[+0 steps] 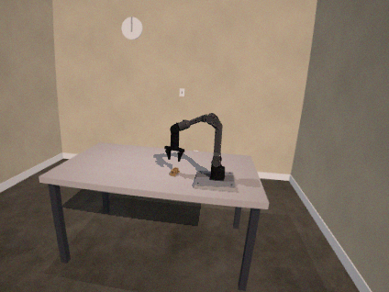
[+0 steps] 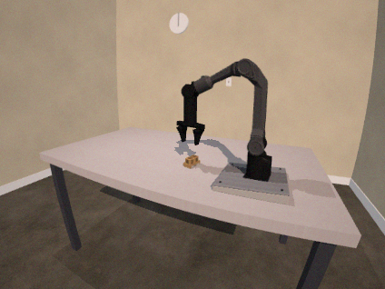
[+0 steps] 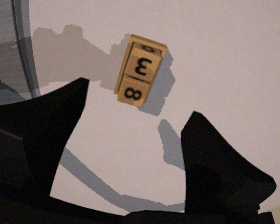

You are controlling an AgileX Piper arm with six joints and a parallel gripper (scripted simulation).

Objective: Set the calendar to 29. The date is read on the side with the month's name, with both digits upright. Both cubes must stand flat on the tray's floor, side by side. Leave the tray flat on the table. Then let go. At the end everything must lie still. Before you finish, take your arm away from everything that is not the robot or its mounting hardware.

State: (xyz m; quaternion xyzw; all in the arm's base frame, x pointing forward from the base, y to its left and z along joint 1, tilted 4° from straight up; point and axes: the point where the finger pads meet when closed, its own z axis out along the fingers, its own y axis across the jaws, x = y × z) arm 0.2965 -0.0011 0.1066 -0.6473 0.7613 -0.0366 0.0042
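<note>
The small wooden calendar [image 3: 140, 71] lies on the table top, with its two cubes side by side in the tray. From above, the cubes' top faces show a 3 and an 8. It also shows as a small orange block in the top view [image 1: 174, 172] and in the exterior view [image 2: 192, 161]. My gripper [image 2: 190, 138] hangs well above it and a little behind, fingers wide open and empty. It also shows in the top view [image 1: 174, 154] and in the wrist view [image 3: 134, 153]. The side with the month's name is too small to read.
The arm's grey base plate [image 2: 252, 181] sits on the table to the right of the calendar. The table edges are far from the calendar on all sides.
</note>
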